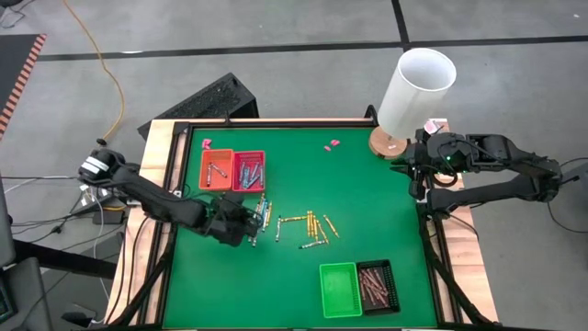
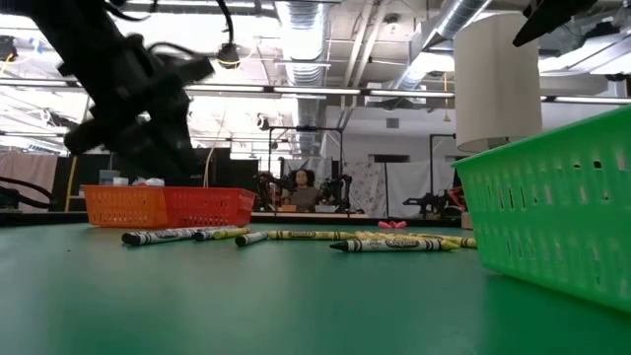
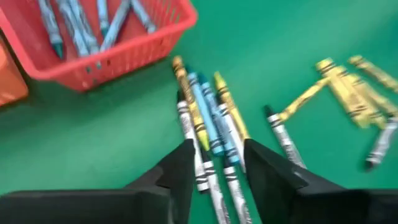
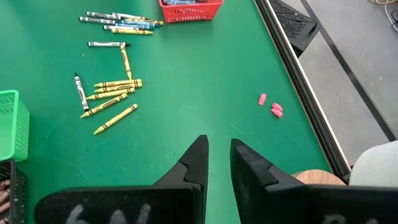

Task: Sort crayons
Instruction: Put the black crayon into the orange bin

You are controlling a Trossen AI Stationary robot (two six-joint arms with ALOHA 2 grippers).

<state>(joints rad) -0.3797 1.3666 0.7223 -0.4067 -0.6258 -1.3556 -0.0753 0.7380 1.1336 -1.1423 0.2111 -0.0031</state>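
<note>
The left gripper point(image 3: 214, 171) is held low over a tight bundle of crayons point(image 3: 208, 127) on the green mat point(image 1: 367, 211), just at the red tray's point(image 1: 248, 171) five o'clock corner in the high view; its fingers are spread, with several sticks lying between them and none pinched. Because blue, yellow and grey sticks lie touching side by side there, a closing grip could catch two or three colours at once, or roll the neighbours out of line. A stick taken near its end could swing and drop short of its tray. The tray wall stands near, so a lift could clip its rim and shift the tray. A loose yellow scatter point(image 1: 315, 227) lies at the mat's centre, toward three o'clock of the bundle, and could be nudged by a wide sweep. Blue sticks appear to be in the red tray, though the wrist view is blurred. The right gripper point(image 4: 217, 165) waits at the mat's two o'clock edge, its fingers slightly apart and empty.
</note>
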